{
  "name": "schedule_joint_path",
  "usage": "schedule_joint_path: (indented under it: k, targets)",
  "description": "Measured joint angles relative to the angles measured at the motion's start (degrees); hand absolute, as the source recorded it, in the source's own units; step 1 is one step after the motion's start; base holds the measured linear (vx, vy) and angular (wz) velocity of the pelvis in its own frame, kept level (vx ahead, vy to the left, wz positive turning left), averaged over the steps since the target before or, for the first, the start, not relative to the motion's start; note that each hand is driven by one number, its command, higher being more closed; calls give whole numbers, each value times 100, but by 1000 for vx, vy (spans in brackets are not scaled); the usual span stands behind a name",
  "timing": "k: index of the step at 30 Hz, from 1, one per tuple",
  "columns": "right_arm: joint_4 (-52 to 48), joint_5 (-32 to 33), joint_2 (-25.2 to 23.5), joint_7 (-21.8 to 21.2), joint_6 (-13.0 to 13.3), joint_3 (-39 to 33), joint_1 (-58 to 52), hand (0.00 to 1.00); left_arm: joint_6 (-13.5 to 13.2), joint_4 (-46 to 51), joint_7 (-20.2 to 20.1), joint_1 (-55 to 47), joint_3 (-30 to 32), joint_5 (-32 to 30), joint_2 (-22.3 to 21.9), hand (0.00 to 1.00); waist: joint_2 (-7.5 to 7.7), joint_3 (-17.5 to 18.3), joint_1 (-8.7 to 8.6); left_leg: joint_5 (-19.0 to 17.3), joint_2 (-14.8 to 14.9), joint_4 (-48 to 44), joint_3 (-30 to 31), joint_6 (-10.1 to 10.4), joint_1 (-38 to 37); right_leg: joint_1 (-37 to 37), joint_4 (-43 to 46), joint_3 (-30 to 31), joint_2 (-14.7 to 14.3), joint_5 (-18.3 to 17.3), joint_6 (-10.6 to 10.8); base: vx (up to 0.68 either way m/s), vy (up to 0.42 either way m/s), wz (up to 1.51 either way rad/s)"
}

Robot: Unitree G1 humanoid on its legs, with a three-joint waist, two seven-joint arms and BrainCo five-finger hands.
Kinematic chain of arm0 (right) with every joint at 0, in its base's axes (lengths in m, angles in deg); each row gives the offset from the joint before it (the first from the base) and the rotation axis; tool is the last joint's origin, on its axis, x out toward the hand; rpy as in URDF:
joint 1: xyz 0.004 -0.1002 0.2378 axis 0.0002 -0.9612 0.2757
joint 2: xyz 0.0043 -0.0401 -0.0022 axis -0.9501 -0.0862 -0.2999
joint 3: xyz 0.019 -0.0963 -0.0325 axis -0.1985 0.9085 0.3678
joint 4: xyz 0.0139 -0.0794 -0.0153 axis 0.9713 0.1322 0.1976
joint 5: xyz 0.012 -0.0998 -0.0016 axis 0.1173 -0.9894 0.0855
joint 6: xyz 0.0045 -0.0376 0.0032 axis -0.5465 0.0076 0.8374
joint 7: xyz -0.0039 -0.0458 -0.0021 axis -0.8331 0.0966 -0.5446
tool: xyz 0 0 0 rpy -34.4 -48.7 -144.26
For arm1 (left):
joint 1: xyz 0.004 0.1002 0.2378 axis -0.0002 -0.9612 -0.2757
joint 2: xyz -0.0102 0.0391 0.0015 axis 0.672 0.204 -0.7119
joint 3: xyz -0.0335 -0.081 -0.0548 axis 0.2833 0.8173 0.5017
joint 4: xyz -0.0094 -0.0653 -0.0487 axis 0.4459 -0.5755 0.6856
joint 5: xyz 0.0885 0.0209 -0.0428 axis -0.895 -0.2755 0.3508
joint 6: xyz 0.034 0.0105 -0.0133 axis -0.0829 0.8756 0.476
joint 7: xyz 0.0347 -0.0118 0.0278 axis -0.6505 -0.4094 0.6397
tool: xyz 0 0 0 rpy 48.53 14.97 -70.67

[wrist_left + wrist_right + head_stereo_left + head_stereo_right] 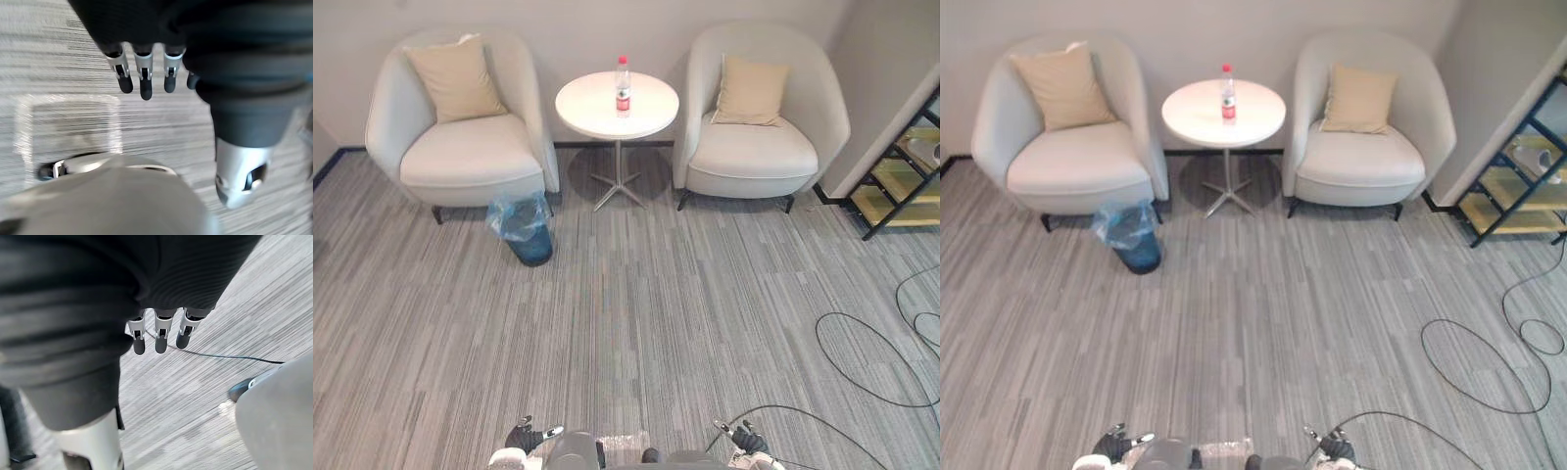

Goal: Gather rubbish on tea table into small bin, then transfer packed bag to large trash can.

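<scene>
left eye view: the bottle (623, 86) stands upright on the tea table (587, 110), well apart from the robot. the small bin (527, 237) with its blue liner sits just beside an armchair (460, 147). left hand (525, 436) and right hand (744, 437) hang low, fingers relaxed, holding nothing. gathering looks unstarted; the next move calls for walking up within reach of the bottle.

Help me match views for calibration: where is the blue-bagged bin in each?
Left eye view: bin left of centre, before the left armchair.
Right eye view: bin further left, same spot.
Left wrist view: carpet under left robot hand.
Right wrist view: carpet under right robot hand.
Shared landmark: round table.
</scene>
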State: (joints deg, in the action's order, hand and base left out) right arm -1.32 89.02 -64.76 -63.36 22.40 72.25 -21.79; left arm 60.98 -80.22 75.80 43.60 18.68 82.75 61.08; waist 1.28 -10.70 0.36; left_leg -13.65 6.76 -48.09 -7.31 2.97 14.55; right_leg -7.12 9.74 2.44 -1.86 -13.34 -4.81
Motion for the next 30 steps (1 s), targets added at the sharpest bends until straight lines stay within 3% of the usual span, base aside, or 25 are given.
schedule_joint_path:
  k: [2,3,4,5,6,7,9,11,12,13,14,16,17,21,22,23,24,25,26,27,29,30]
  targets:
    - [7,1,0,12,-7,8,10,0,-7,17,41,2,55,94,-12,0,0,-10,10,-65,-12,341,-87,104,266,-129,-55,148,100,-70,44,289,86,-22]
    - [15,0,2,14,-8,4,24,0,-6,12,56,10,50,122,-18,0,-2,-9,7,-42,-167,913,-173,123,363,-219,-165,191,218,-60,103,408,183,-42]
    - [57,-13,19,14,-7,9,57,0,-10,13,97,18,31,124,-43,0,3,3,81,219,-442,2081,-112,195,312,-202,-281,304,383,-146,166,327,192,-53]
    - [64,-16,54,14,-7,28,60,0,-7,-5,117,19,17,122,-68,0,-38,22,103,392,-504,2575,-58,182,268,-198,-321,405,389,-196,175,350,225,-84]
    - [87,-18,131,12,-9,80,77,0,-6,-70,150,17,-39,123,-117,0,-155,43,158,679,-549,3075,158,15,269,-217,-322,588,335,-303,305,447,308,-92]
    - [213,-26,116,21,-27,90,107,0,2,-189,150,11,-33,122,-37,0,-48,80,188,798,-652,2858,68,-207,256,-262,-185,779,436,-477,395,496,297,-85]
    - [235,-43,-23,0,-60,77,69,0,7,-262,152,32,-32,112,61,0,165,176,186,507,-789,2807,-167,-274,123,-71,392,803,627,-525,505,566,274,-59]
    - [205,-105,-52,-26,-64,76,31,0,16,-294,159,32,-52,109,89,0,218,186,197,429,-915,3057,-343,-444,-350,463,1933,799,681,-444,839,430,202,-40]
    - [179,-157,-28,-44,-61,65,5,0,24,-294,154,31,-157,106,121,0,228,191,137,397,-1025,3251,-314,-492,-701,795,2871,760,707,-276,1409,466,186,5]
    - [-14,-223,-71,-77,-59,79,-4,0,29,-290,150,100,-250,107,135,0,211,174,35,363,-1081,3416,-278,-543,-1060,1168,3981,639,708,-129,1684,463,169,16]
    - [-60,-246,-61,-99,-60,81,0,0,35,-290,149,144,-264,107,138,0,201,159,13,359,-1107,3486,-247,-549,-1231,1358,4399,501,745,-125,1661,528,152,23]
    - [-233,-237,0,-115,-59,76,-42,0,42,-278,149,301,-258,118,67,0,132,80,-8,358,-1120,3881,-116,-551,-1906,1811,5005,-143,1000,-263,1273,429,52,12]
    - [-299,-240,57,-119,-50,81,-41,0,39,-259,150,359,-252,178,-53,0,20,15,-36,358,-1057,4147,-118,-551,-2294,2054,4868,-468,1086,-390,1061,362,9,5]
    - [-457,-242,26,-162,66,77,-54,0,1,-213,129,527,-252,184,-448,0,9,-5,-162,311,-813,4256,-43,-587,-2717,2598,3292,-792,944,-377,860,322,-82,22]
    - [-456,-241,27,-163,104,75,-55,0,-1,-215,138,566,-242,189,-551,0,15,-8,-199,261,-736,4272,35,-549,-2811,2638,2529,-719,811,-100,828,441,-227,41]
    - [-450,-245,18,-149,118,77,-76,0,-10,-214,152,556,-234,196,-637,0,52,9,-229,120,-721,4288,107,-394,-2902,2592,1741,-555,696,461,740,382,-227,42]
    - [-444,-245,-10,-140,120,75,-112,0,-12,-216,153,552,-226,206,-648,0,131,41,-240,12,-765,4291,217,-282,-2972,2593,1530,-478,703,829,597,423,-274,40]
    - [-466,-218,-1,-149,139,9,-69,0,-3,-232,169,601,-93,240,-774,0,83,-7,-317,-272,-660,4288,356,-125,-3162,2640,1843,-562,637,747,515,417,-276,25]
    - [-444,-270,58,-122,149,30,-29,0,-8,-240,161,578,60,254,-940,0,-79,23,-298,-313,-453,4120,329,-68,-3128,2632,1935,-631,498,435,419,413,-284,16]
    - [-451,-274,62,-116,153,35,-26,0,-7,-206,160,570,89,267,-980,0,-97,37,-304,-321,-402,3874,334,-61,-3036,2601,1928,-664,476,340,404,442,-346,16]
    - [-485,-263,76,-67,157,33,-30,0,-2,-82,161,580,334,285,-1081,0,-214,21,-345,-334,-124,2052,423,79,-2172,2279,1631,-855,323,173,356,414,-324,29]
    - [-514,-256,107,-53,150,40,-46,0,-3,28,155,582,449,289,-1159,0,-307,-19,-320,-111,102,991,492,264,-1720,2011,1454,-948,155,108,255,399,-236,24]
